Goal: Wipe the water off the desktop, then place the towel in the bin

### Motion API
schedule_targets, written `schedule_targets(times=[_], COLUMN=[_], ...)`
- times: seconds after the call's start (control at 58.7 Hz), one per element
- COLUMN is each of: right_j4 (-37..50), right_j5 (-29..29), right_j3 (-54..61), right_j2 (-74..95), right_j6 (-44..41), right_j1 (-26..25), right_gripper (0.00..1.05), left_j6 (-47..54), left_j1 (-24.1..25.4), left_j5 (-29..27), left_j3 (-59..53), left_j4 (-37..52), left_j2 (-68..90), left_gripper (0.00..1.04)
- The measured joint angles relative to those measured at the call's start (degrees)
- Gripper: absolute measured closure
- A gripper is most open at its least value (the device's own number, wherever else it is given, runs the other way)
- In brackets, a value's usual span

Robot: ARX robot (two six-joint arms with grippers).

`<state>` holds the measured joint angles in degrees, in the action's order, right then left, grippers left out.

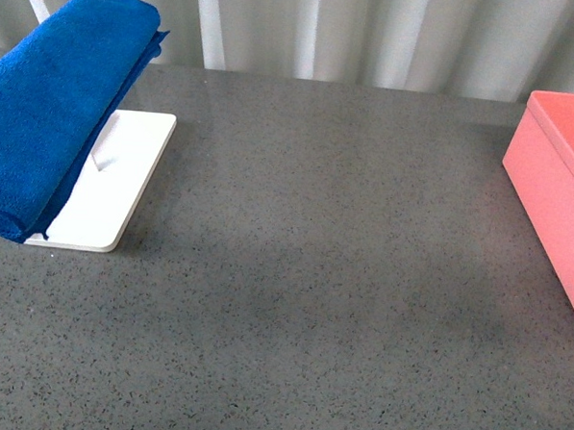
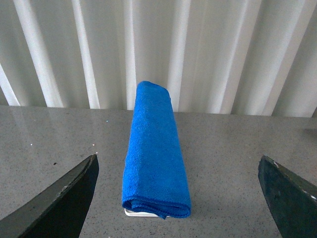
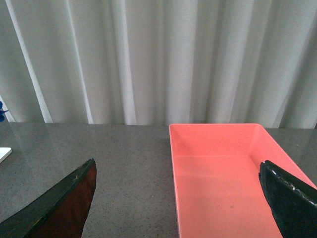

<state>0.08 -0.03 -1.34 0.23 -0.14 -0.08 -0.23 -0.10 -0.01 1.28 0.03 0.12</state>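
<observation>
Plainly, the left gripper and the right gripper both stand spread wide, holding and touching nothing.

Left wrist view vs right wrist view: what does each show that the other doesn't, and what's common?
Only left wrist: the whole folded towel, lying lengthwise over a white tray whose edge peeks out beneath it.
Only right wrist: the bin, open-topped, its inside in view. Here towel and tray are just slivers at the frame edge.
Both: the desktop, the white curtain behind it, and an open gripper holding nothing, the left gripper and the right gripper.
</observation>
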Motion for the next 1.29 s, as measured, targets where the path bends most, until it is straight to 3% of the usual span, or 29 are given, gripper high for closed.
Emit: schedule_targets(times=[1.227,1.244,1.295], right_j4=[0.02,0.0,0.02], right_j5=[0.0,0.0,0.02], right_j3=[0.0,0.0,0.0], right_j2=[0.0,0.0,0.02], right_j6=[0.0,0.0,0.0], right_j1=[0.0,0.0,0.0], right_gripper=[0.07,0.07,0.07], left_j6=[0.0,-0.48,-8.59], left_j1=[-0.02,-0.2,-2.21], left_j5=[0.0,-0.83,-12.39], left_j3=[0.0,0.09,3.56], left_j4=[0.0,-0.26,-7.3], left_j2=[0.0,0.26,7.69], left_gripper=[0.07,0.07,0.07])
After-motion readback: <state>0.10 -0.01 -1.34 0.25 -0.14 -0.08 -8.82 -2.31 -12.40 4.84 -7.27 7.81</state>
